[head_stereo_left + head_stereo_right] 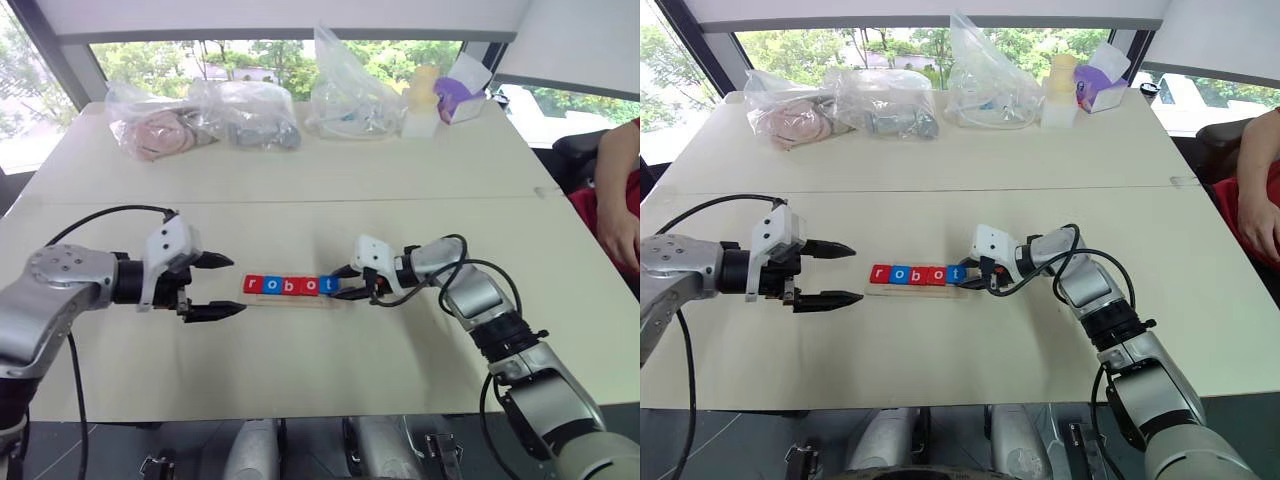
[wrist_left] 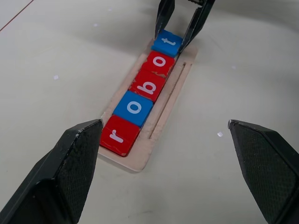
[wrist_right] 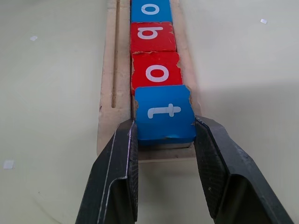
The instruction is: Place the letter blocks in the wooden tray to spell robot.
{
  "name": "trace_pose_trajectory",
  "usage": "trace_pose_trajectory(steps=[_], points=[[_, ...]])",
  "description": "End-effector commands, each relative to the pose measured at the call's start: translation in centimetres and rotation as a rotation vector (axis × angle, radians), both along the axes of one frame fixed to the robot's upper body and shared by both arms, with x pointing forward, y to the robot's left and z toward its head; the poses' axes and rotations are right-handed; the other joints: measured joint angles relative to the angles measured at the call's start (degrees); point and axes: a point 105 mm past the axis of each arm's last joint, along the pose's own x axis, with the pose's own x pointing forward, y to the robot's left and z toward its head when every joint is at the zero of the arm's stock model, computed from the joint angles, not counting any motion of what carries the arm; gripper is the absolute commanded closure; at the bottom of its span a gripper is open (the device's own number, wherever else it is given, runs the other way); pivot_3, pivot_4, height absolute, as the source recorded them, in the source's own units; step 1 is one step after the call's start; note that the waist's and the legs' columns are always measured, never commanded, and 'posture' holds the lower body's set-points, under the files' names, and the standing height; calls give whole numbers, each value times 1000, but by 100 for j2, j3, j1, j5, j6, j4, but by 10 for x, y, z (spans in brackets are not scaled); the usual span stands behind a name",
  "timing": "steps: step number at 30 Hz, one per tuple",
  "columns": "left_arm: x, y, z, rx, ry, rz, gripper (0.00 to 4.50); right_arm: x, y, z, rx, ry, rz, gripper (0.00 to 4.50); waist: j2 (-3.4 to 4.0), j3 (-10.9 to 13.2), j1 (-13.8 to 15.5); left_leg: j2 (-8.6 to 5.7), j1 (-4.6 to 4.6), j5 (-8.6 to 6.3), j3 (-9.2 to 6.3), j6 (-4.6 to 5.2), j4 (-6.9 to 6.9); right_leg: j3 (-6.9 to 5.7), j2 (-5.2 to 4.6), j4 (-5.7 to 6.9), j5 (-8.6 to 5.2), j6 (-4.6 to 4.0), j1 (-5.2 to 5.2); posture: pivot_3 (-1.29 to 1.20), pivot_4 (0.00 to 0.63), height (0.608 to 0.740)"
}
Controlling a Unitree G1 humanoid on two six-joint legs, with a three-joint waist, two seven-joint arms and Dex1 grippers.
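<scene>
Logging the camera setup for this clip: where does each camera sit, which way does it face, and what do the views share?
Left eye view: on the head, looking forward and down over the table; both arms show, left pincer open, right pincer at the wooden tray.
Right eye view: beside it, same scene.
Left wrist view: along its own open fingers toward the letter blocks, from the r end.
Right wrist view: along its fingers, shut on the blue t block.
Shared: the blocks spelling robot in the tray.

Table (image 1: 420, 190): wooden tray (image 2: 163, 119), bags (image 1: 200, 118).
</scene>
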Motion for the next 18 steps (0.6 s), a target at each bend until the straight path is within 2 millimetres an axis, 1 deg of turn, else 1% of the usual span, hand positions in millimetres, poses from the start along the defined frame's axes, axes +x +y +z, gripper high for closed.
trace_pose_trajectory(steps=[1, 9, 10, 11, 13, 14, 16, 18], points=[[0, -1, 8, 8, -45, -10, 0, -4, 9, 6, 6, -23, 37, 3377, 0, 0, 1, 0, 0, 0, 0, 0, 0, 0, 0, 0, 0, 0, 0, 0, 150, 735], [1, 0, 5, 19, -49, -4, 0, -6, 14, 4, 12, -5, 43, 3377, 0, 0, -1, 0, 0, 0, 0, 0, 0, 0, 0, 0, 0, 0, 0, 0, 150, 735], [1, 0, 5, 21, -50, -2, 0, -5, 14, 5, 15, -7, 39, 2577, 0, 0, -1, 0, 0, 0, 0, 0, 0, 0, 0, 0, 0, 0, 0, 0, 150, 735], [2, 0, 4, 22, -51, -1, 0, -3, 15, 6, 20, -15, 28, 2319, 0, 0, -2, 0, 0, 0, 0, 0, 0, 0, 0, 0, 0, 0, 0, 0, 150, 735], [3, 1, 4, 25, -52, 1, 0, 2, 15, 10, 35, -32, 5, 1432, 0, 0, 0, 0, 0, 0, 0, 0, 0, 0, 1, 0, 0, 0, 0, 0, 150, 735], [3, 1, 4, 26, -53, 1, 0, 4, 15, 13, 42, -40, -3, 739, 0, 0, 0, 0, 0, 0, 0, 0, 0, 0, 0, 0, 0, 0, 0, 0, 150, 735], [4, 2, 3, 29, -55, 3, 0, 7, 13, 20, 61, -59, -23, 98, 0, 0, 5, 0, 0, 0, 0, 0, 0, 0, 0, 0, 0, 0, 0, 0, 150, 735], [4, 2, 3, 30, -55, 4, 0, 9, 10, 28, 83, -69, -32, 98, 0, 0, 6, 0, 0, 0, 0, 0, 0, 0, -1, 0, 0, 0, 0, 0, 150, 735]])
